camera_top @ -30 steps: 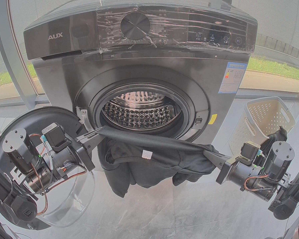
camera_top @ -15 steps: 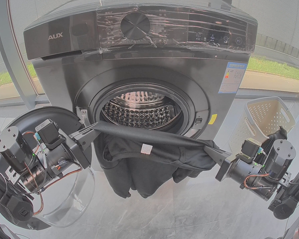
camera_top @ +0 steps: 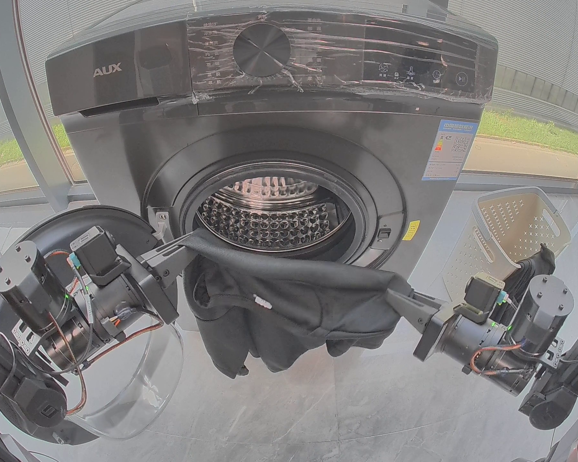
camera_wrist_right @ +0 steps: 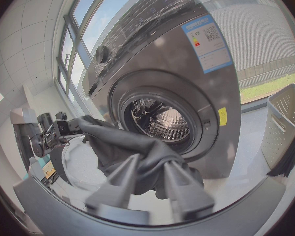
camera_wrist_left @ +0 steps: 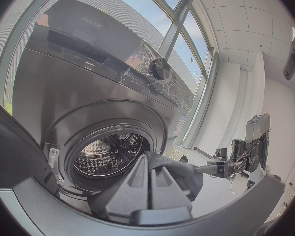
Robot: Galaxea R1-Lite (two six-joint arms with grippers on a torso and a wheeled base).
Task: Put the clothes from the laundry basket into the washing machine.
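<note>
A dark garment hangs stretched in the air between the two arms, just in front of the washing machine's round opening and slightly below its lower rim. Its upper edge runs as a taut band from one tool to the other, higher on the left side and lower on the right. The rest of the cloth sags in loose folds under that band, clear of the floor. A small white tag shows on the front of the folds.

The left tool is clamped on the garment's left end, close to the lower left of the opening. In the left wrist view, its two fingers are pressed together with the cloth bunched at their tips. The right tool is opening at the right end; in the right wrist view the fabric is gathered between its fingers.

Behind the garment the steel drum is open to view. The door is swung wide open to the left, behind the left arm.

To the right of the machine a pale laundry basket stands on the floor, tilted, with more dark clothing draped over its near rim.
</note>
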